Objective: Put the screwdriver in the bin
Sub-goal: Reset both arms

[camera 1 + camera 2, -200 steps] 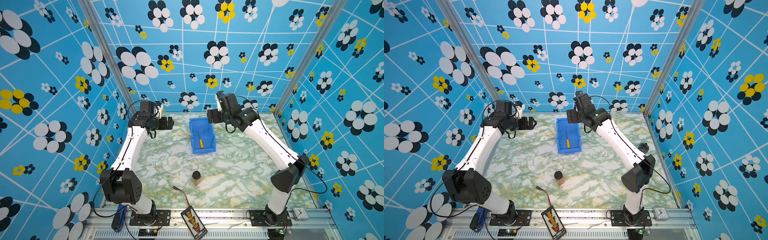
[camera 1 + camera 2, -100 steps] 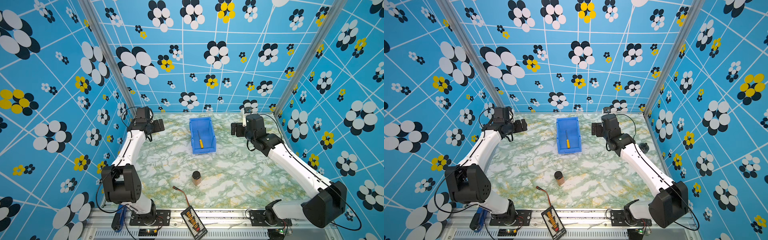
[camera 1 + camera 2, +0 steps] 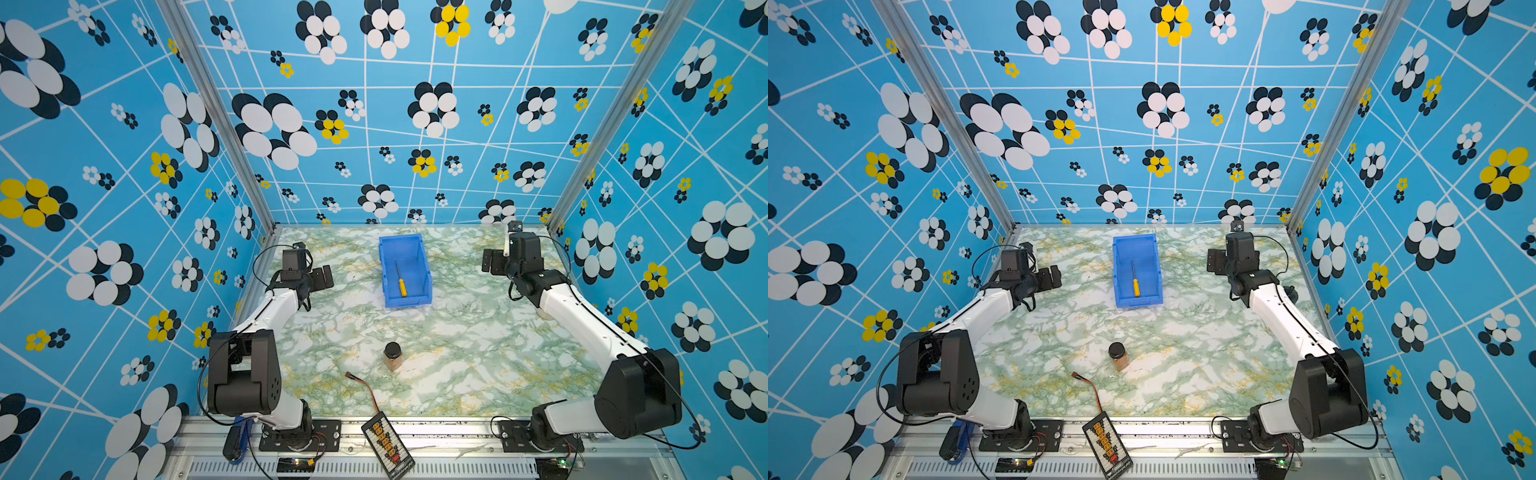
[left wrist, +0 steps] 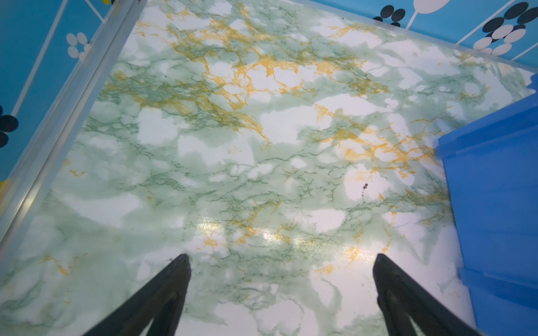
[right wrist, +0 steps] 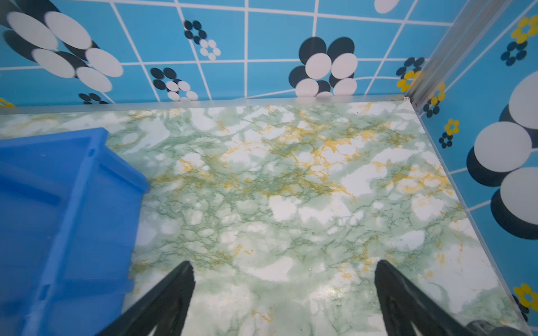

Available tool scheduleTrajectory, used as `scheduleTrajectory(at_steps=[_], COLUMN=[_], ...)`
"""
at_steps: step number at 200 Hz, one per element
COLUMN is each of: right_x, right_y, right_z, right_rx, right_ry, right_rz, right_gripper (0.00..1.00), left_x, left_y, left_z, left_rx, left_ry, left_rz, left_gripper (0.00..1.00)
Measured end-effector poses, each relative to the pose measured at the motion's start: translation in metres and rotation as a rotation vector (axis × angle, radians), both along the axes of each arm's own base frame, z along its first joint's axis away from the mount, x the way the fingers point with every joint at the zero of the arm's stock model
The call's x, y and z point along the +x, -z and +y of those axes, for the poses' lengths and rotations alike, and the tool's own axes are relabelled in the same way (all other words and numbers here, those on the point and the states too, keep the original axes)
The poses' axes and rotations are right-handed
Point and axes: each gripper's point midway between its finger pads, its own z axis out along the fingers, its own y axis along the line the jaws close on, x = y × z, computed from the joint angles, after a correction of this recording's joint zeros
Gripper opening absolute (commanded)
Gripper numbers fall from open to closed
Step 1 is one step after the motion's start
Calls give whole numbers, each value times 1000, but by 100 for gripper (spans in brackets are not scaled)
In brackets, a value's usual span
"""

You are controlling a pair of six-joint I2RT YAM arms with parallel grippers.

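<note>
Top views: right arm (image 3: pixel 582 320) bent, right pincer (image 3: pixel 491 262) agape.

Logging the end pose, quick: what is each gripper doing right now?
Left gripper: open, holding nothing.
Right gripper: open, holding nothing.

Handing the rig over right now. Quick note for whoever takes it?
Left gripper: open, empty, above bare table beside the bin.
Right gripper: open, empty, on the bin's other side.
Screwdriver: lying flat inside the bin, yellow handle toward the low front lip.
Done: the tool is in the bin.
Left: nothing for this job that I can see; the arms could probably just park.
</note>
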Motion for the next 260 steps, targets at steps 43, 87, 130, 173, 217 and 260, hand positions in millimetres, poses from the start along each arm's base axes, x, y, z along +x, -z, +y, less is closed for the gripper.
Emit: scheduleTrajectory(at_steps=[43,87,130,173,217,260], right_x=[-11,-28,-43,-53,-40,-40], right_y=[39,50,69,83,88,115], right_z=[-30,-39,-51,-85,-78,-70], right_rx=[-17,-50,-82,-73,-40,-22], right_ry=[60,74,97,186,150,108], right_rz=[16,-36,-47,-98,-155,-163], right_gripper=[99,99,99,99,99,99], left_x=[-30,-25,-27,-29,-28,-27], left_y=[26,19,20,32,23,14], left_z=[-11,-12,-11,-8,-8,-8], left_rx=[53,100,125,138,142,144], left_ry=[68,89,83,65,59,56], left_rz=[-72,-232,-334,-379,-436,-480], left_gripper=[99,99,99,99,99,99])
